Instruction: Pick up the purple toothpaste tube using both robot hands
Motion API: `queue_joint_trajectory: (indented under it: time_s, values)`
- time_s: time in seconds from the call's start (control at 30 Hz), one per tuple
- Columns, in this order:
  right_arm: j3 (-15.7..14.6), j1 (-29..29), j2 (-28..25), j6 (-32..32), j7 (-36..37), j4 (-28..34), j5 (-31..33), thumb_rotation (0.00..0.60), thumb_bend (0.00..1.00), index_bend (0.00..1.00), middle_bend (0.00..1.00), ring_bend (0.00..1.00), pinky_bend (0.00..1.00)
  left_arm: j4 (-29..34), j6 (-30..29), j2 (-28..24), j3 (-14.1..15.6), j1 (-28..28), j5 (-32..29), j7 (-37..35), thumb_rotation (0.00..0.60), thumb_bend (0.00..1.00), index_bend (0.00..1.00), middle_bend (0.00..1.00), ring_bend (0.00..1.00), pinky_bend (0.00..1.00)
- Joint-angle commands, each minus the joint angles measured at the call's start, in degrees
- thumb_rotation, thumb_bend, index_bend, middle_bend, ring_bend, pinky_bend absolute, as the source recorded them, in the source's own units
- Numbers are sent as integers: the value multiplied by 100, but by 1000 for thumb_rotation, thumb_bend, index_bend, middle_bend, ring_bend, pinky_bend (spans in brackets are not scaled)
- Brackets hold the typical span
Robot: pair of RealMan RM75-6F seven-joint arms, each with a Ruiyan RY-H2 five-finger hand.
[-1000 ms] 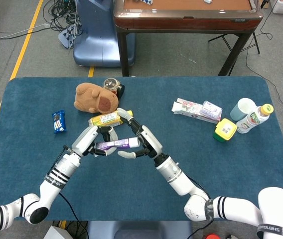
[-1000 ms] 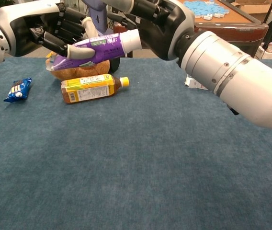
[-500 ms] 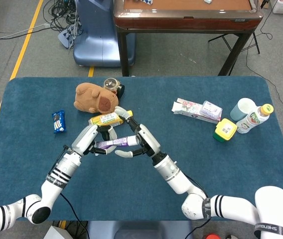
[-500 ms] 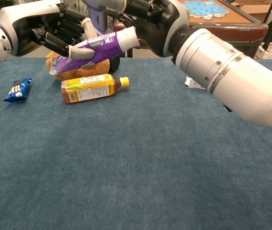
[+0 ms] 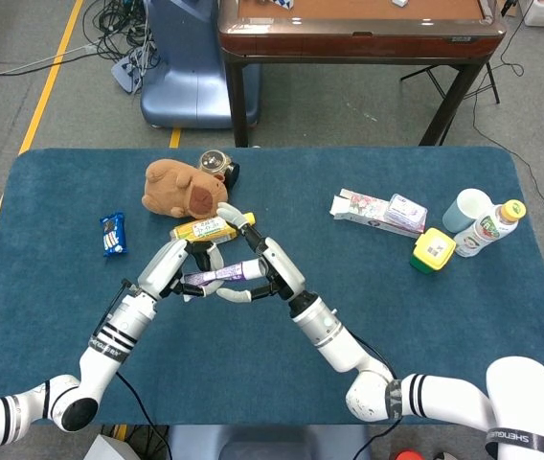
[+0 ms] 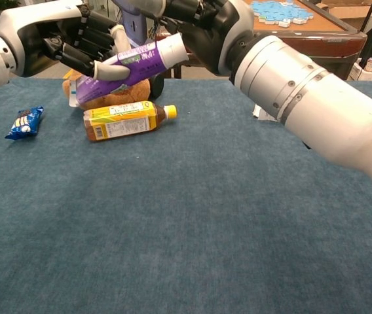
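Observation:
The purple toothpaste tube [image 5: 216, 276] [image 6: 130, 66] with a white cap hangs above the blue table, tilted with its cap end higher. My left hand [image 5: 178, 263] [image 6: 74, 34] grips its flat tail end. My right hand [image 5: 264, 271] [image 6: 202, 23] is open at the cap end. In the chest view the tube passes in front of the brown plush toy [image 6: 111, 98]. Much of the right hand's fingers is hidden behind the tube's cap.
A yellow bottle [image 5: 201, 229] [image 6: 126, 119] lies just beyond the hands, next to the plush toy [image 5: 184, 188]. A blue snack packet [image 5: 111, 234] [image 6: 24, 122] lies at the left. Boxes [image 5: 379, 211], a yellow-lidded container [image 5: 432, 250], a cup [image 5: 467, 210] and a bottle [image 5: 490, 229] stand at the right.
My open right hand has moved slightly left, and the tube's cap end has tipped higher. The left hand's grip looks unchanged.

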State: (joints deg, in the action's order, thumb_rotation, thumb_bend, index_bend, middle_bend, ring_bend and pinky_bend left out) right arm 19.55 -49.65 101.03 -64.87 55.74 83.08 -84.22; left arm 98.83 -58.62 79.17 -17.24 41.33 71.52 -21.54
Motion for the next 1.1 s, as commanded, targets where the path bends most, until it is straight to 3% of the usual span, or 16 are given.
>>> queue_joint_trajectory:
  time_s: [0.03, 0.6, 0.83, 1.1]
  values:
    - [-19, 28, -72, -78, -25, 50, -77, 568, 0, 0, 0, 0, 0, -11, 21, -46, 22, -15, 60, -52, 600, 575, 677, 748, 554, 508]
    - [-208, 421, -1230, -286, -690, 634, -256, 565, 0, 0, 0, 0, 0, -574, 182, -191, 596, -88, 944, -401, 600, 574, 671, 734, 529, 508]
    - [-359, 642, -1949, -280, -943, 833, -331, 565, 0, 0, 0, 0, 0, -1326, 458, 0, 1047, 91, 1464, 31, 600, 567, 635, 713, 505, 509]
    - [-588, 945, -2568, -369, -1192, 967, -398, 566, 0, 0, 0, 0, 0, -2229, 541, 512, 1337, 155, 1612, 674, 600, 559, 597, 682, 485, 508]
